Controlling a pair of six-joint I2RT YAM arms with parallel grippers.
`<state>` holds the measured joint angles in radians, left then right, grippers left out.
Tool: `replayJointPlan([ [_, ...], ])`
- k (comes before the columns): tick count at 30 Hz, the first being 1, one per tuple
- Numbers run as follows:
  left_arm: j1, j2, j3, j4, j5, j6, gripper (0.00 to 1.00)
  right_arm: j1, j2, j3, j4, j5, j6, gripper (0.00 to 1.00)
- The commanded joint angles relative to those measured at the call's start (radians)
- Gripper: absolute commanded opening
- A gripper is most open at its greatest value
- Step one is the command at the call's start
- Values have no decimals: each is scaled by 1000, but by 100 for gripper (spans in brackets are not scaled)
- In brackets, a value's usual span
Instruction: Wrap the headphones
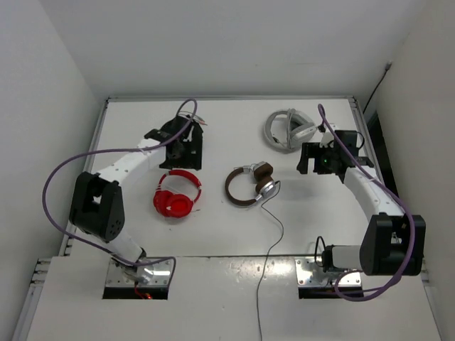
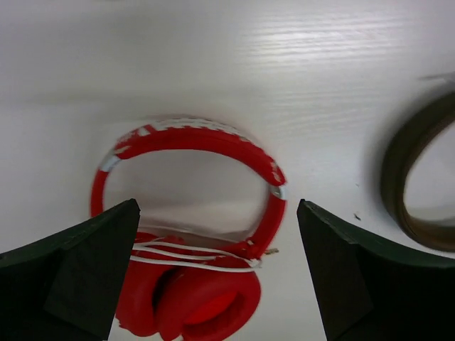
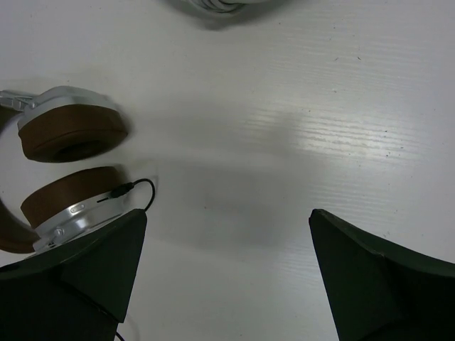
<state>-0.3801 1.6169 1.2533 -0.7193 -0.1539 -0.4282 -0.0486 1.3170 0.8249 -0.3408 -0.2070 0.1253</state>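
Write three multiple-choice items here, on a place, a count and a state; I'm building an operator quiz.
1. The cable of the brown headphones runs: A toward the near table edge; B to the far wall; C around the headband.
2. Headphones in view: A two; B three; C four.
3. The left tool is: A open, empty; B shut on the cable; C shut on a headband.
Answers: 1 A: it trails nearward across the table. 2 C: brown, red headphones, white headphones, black headphones. 3 A: its fingers stand wide apart.

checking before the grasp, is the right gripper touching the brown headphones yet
Apart. The top external view shows bare white table between the right gripper and the headphones; its jaws are open.
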Motion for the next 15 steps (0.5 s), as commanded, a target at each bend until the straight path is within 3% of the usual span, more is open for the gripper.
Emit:
replayJointPlan([
  [1,-91,-57,15,35,50,11,100,-13,-7,31,25,6,11,97],
  [6,-267,-45,-26,44,79,-83,100,-23,-7,22,25,-3,30,97],
  [9,-347,0,-25,63,79,-106,95,-33,-7,22,25,-3,30,97],
  [15,-399,181,104,40,66,-127,87,-60,-27,13,25,-14,39,97],
])
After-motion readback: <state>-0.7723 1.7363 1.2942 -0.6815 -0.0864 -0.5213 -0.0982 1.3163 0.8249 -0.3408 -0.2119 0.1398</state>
